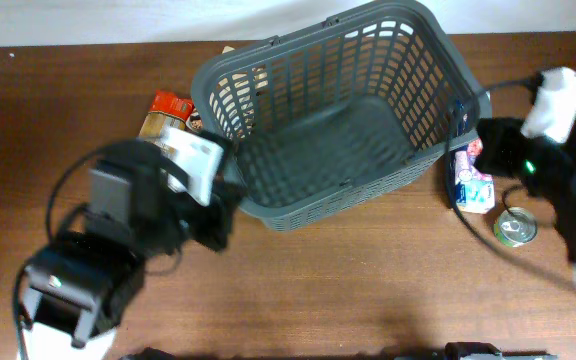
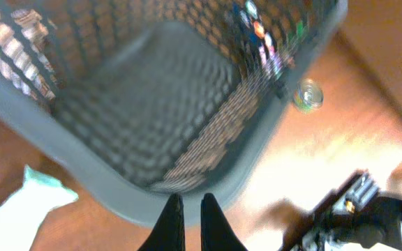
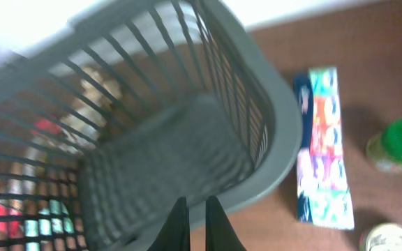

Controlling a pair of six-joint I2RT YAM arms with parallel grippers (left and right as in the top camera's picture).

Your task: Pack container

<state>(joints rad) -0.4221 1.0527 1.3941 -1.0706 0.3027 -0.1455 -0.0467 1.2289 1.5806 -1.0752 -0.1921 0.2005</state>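
Container (image 1: 320, 205), a dark grey lattice basket, sits at the far centre of the wooden tabletop (image 1: 368, 290), between the arms. Left tool (image 2: 187, 199) hangs over its near-left rim, fingers clenched together. Right tool (image 3: 195, 202) hangs over its right rim, likewise clenched.

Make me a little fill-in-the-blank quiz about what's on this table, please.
1. The dark grey basket so far holds ____.
2. The tin can stands on the table, ____ the basket.
3. In the overhead view, the colourful carton lies at the basket's ____ side.
Missing words: nothing; outside; right.
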